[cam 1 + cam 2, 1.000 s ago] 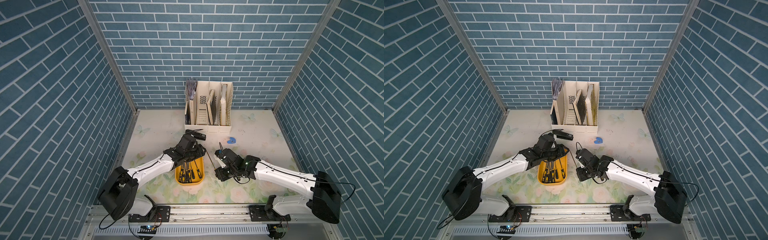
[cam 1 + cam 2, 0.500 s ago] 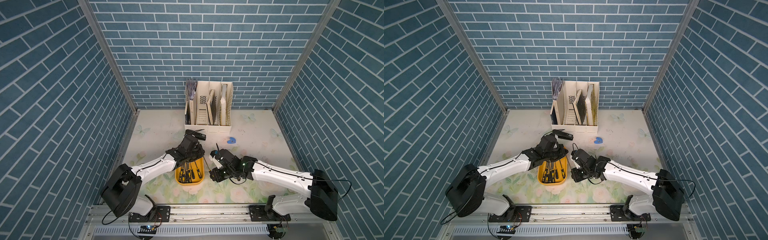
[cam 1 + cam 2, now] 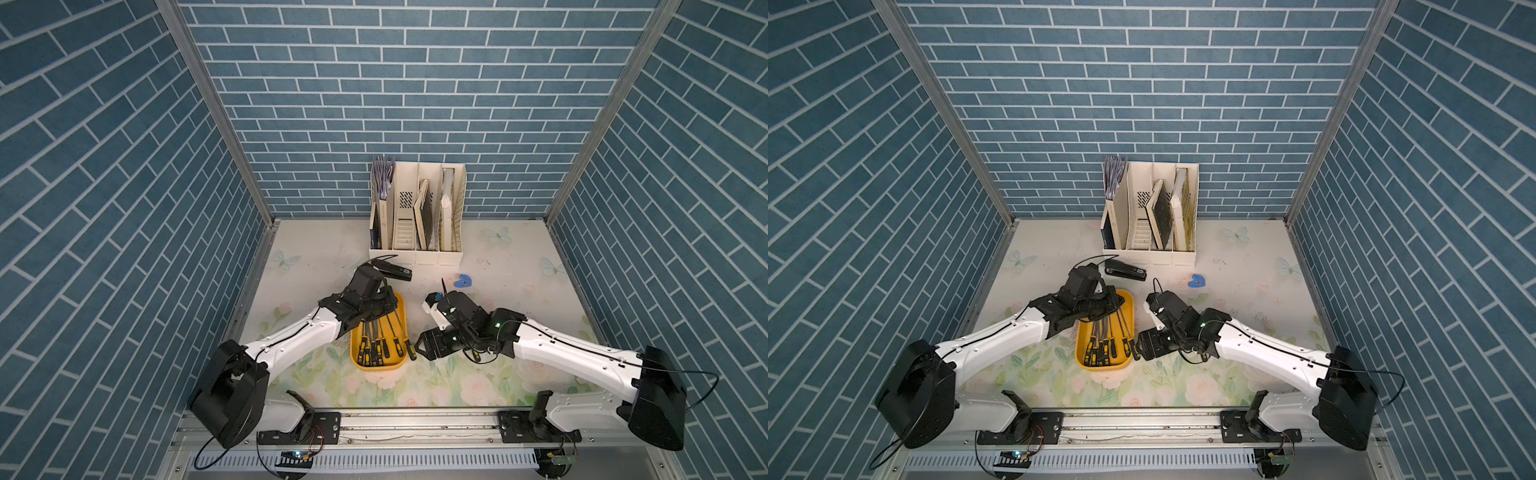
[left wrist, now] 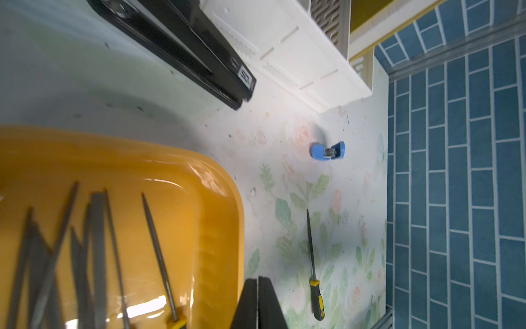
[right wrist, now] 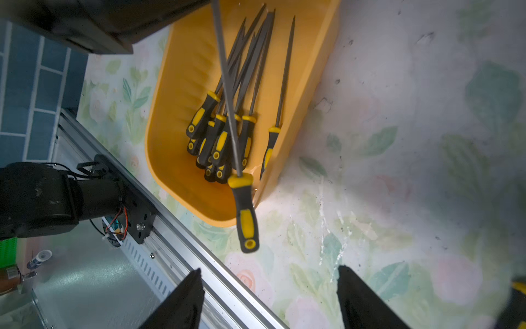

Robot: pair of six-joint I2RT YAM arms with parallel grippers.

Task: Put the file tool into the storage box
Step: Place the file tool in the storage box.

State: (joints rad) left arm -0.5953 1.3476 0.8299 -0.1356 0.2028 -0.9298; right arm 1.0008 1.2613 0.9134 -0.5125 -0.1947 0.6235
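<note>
The file tool (image 5: 244, 210) hung slanted over the yellow storage box (image 5: 170, 85), its handle overhanging the near right rim; the left tool held it by the blade. The right tool (image 5: 269, 270) stood wide and empty nearby, the left tool (image 4: 257, 287) pinched shut above the box's far part. Open worktop lay rightward, where another file (image 4: 312, 256) waited.

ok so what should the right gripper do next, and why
Probably back away and stay clear while the left gripper brings the file into the storage box. The right gripper stands open just short of it, and the left one holds the file over the rim with its handle hanging outside, so it isn't fully in.
</note>
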